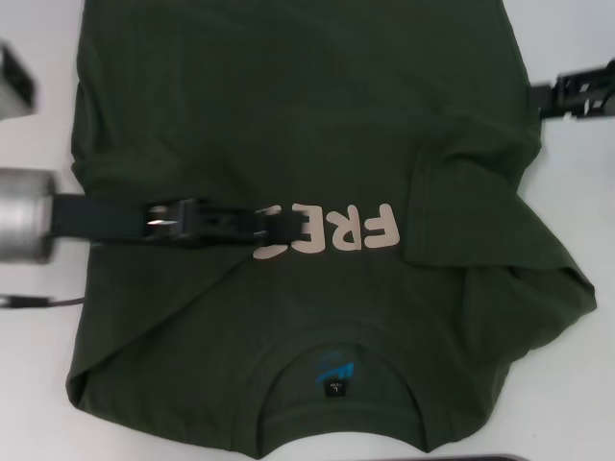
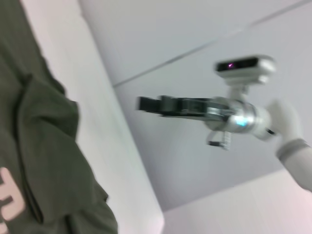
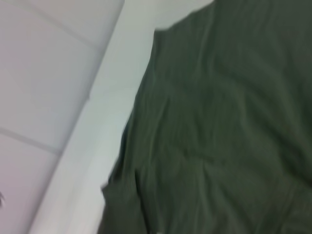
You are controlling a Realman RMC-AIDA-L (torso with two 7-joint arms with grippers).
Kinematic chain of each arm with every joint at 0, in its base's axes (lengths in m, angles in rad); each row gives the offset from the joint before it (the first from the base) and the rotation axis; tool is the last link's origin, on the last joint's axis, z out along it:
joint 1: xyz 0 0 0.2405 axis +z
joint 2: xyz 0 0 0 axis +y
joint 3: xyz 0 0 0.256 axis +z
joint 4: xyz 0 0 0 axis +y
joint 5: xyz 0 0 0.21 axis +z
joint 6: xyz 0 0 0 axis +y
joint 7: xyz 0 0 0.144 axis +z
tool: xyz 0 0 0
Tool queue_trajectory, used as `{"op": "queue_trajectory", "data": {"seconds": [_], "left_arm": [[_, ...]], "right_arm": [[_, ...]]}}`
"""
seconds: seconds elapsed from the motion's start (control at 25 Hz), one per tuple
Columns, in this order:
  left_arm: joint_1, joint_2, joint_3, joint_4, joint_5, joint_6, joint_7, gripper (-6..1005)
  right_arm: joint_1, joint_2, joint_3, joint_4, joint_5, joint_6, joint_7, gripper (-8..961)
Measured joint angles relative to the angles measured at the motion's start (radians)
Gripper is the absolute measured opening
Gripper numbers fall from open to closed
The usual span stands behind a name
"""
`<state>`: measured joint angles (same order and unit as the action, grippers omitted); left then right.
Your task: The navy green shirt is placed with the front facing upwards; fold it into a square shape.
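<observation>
The navy green shirt (image 1: 288,106) lies front up on the white table, collar (image 1: 336,375) toward me and the pale "FREE" lettering (image 1: 360,230) across the chest. Its right sleeve (image 1: 480,211) is folded inward over the chest. My left gripper (image 1: 283,228) reaches in from the left, low over the shirt's middle, covering part of the last letter. My right gripper (image 1: 553,96) hovers at the shirt's far right edge. The left wrist view shows the folded sleeve (image 2: 44,146) and, farther off, the right gripper (image 2: 146,104). The right wrist view shows shirt cloth (image 3: 234,122) and the white table beside it.
The white table (image 1: 38,384) shows bare on both sides of the shirt. A grey object (image 1: 14,77) sits at the far left, and a thin cable (image 1: 38,301) runs below my left arm. A dark edge (image 1: 480,458) shows at the near side.
</observation>
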<state>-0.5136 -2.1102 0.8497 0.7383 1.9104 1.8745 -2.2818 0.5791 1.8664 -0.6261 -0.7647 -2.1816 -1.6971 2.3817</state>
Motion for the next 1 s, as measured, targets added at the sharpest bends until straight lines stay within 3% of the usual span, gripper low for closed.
{"op": "queue_trajectory", "data": {"seconds": [0.16, 0.28, 0.32, 0.68, 1.0], "left_arm": [[0.036, 0.039, -0.092, 0.0, -0.002, 0.078, 0.008, 550], [0.051, 0.049, -0.151, 0.002, -0.003, 0.101, 0.01, 550], [0.069, 0.067, -0.216, 0.004, -0.003, 0.119, 0.014, 550], [0.085, 0.106, -0.278, 0.005, -0.006, 0.123, 0.013, 550], [0.083, 0.111, -0.294, 0.003, -0.007, 0.127, 0.009, 550]], "right_arm": [[0.007, -0.003, -0.073, 0.0, -0.068, -0.017, 0.01, 503], [0.01, -0.003, -0.078, -0.001, -0.153, -0.037, 0.017, 502], [0.009, -0.003, -0.078, -0.001, -0.177, -0.043, 0.017, 502], [-0.001, 0.024, -0.097, 0.005, -0.246, -0.051, 0.0, 501], [0.015, 0.043, -0.145, 0.002, -0.248, -0.053, 0.019, 497]]}}
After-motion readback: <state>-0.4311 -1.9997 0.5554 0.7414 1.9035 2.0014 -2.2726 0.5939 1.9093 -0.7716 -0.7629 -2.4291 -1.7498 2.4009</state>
